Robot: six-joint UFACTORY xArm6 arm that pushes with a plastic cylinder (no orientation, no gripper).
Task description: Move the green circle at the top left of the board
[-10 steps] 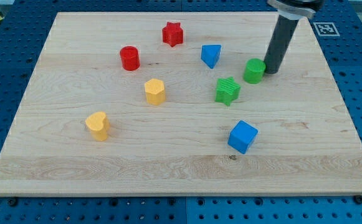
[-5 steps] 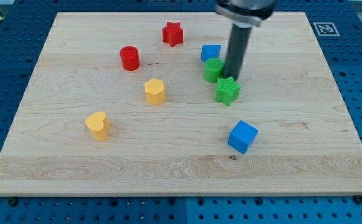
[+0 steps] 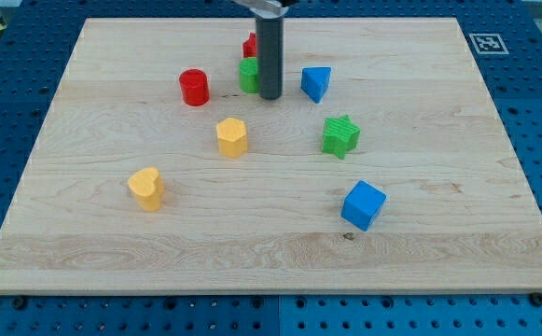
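The green circle (image 3: 248,75) sits in the upper middle of the board, partly hidden by my rod. My tip (image 3: 271,95) touches its right side. The red star (image 3: 250,44) is just above the green circle and mostly hidden behind the rod. The red circle (image 3: 194,87) lies to the left of the green circle.
A blue triangle (image 3: 316,83) lies right of my tip. A green star (image 3: 340,136) is lower right, a blue cube (image 3: 363,205) below it. A yellow hexagon (image 3: 232,137) and a yellow heart (image 3: 146,188) lie lower left. The wooden board (image 3: 84,271) rests on a blue pegboard.
My tip has pushed the green circle leftward and upward, from beside the green star, past the blue triangle, to just below the red star.
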